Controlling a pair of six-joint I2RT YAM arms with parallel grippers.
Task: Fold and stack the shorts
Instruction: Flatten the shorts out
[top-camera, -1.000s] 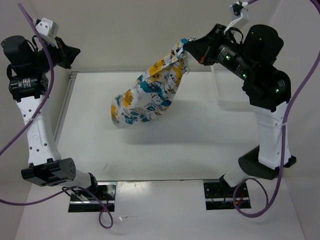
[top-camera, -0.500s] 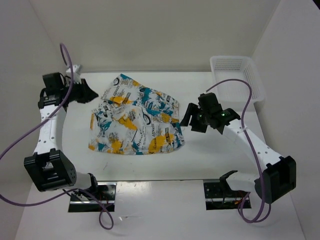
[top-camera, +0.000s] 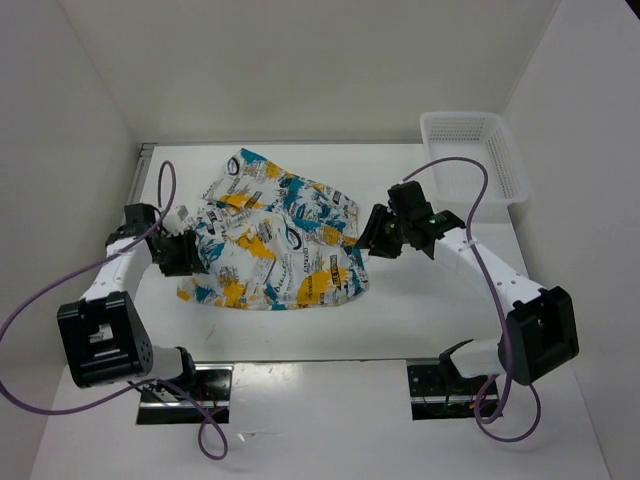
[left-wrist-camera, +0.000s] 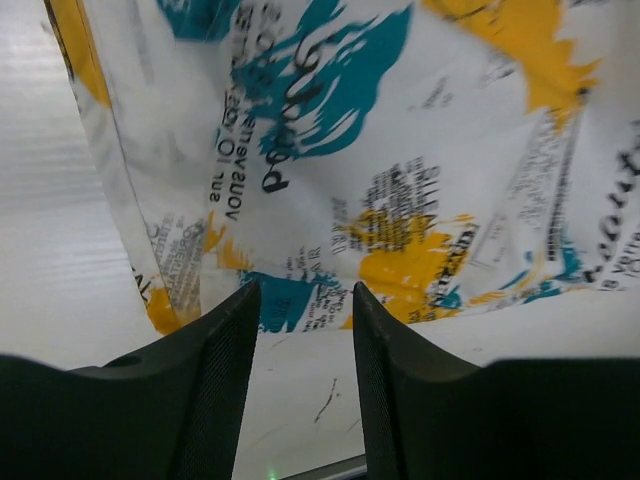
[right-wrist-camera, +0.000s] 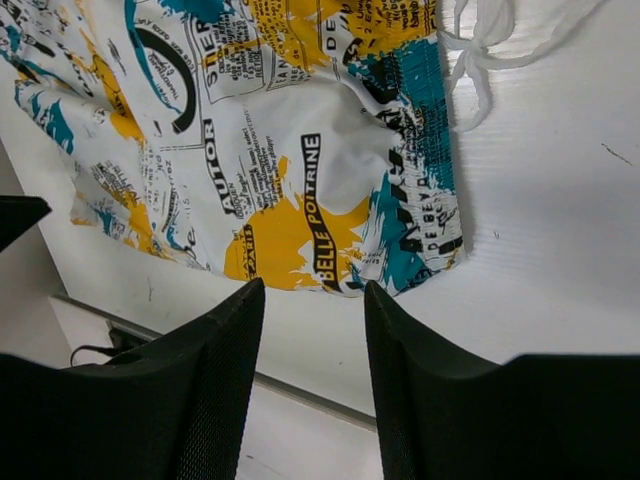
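Two ends matter: the shorts (top-camera: 275, 240) lie lengthwise left-to-right on the worktop (top-camera: 430, 310). The left end effector (top-camera: 183, 252) is at their left edge and the right end effector (top-camera: 372, 238) at their right. Both are spread, pinching nothing.

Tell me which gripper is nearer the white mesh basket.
Right. The right gripper is at the shorts' right edge, on the basket's side; the left gripper is at their left edge, beyond the shorts.

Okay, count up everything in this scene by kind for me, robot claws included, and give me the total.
Printed shorts: 1
White mesh basket: 1
Claws: 2 (left claw, right claw)
Total: 4
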